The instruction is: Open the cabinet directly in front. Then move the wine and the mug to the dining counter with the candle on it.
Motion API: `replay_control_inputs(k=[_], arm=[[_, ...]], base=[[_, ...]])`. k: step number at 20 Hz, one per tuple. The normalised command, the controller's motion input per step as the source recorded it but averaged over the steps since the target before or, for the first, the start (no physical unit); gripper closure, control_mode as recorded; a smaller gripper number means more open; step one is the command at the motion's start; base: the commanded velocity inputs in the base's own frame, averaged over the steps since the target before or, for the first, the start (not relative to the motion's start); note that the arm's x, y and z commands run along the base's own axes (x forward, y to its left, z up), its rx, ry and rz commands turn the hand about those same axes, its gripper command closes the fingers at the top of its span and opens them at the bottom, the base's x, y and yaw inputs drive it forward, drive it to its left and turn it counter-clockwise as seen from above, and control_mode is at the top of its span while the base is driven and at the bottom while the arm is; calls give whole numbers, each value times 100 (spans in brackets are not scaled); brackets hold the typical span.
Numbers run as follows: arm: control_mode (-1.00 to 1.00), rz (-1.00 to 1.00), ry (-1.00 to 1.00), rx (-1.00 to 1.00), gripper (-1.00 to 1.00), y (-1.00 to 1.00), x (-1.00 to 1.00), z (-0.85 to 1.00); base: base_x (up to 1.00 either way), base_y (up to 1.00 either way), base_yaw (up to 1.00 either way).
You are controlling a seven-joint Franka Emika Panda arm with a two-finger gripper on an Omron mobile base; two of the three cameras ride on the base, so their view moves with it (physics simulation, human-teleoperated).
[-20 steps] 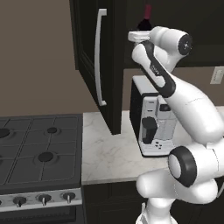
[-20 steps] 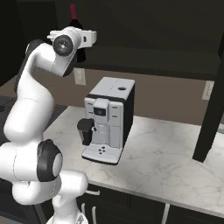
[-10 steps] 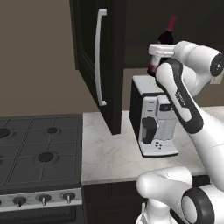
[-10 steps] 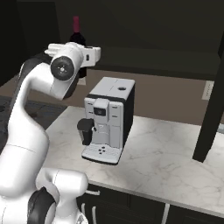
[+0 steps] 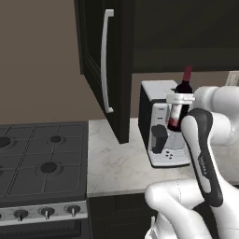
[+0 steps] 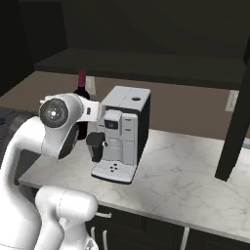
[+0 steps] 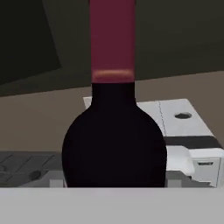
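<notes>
Your hand (image 5: 180,99) is clamped around the wine (image 5: 181,100), holding it upright in the air beside the coffee machine (image 6: 121,133), above the marble surface (image 6: 185,180). The cabinet (image 5: 108,65) door stands swung open to its left.

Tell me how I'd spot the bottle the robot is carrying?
Find the white-grey marbled counter beside the gas stove, then the boxy white coffee machine standing on it. Held upright in the claw just in front of it is the dark glass wine bottle; its red neck top and red-and-white label mark it out.
</notes>
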Motion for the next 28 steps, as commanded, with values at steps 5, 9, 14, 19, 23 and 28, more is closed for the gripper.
replay_control_inputs(k=[5,9,14,19,23,28], arm=[[-100,0,-9,0,100,0,-65,-60],[-100,0,2,0,100,0,-16,-5],[100,0,0,0,100,0,0,0],[100,0,0,0,100,0,0,0],[100,0,0,0,100,0,0,0],[100,0,0,0,100,0,0,0]], base=[[0,0,0],[0,0,0],[-98,-7,27],[-90,-29,69],[-32,-3,98],[-5,0,100]])
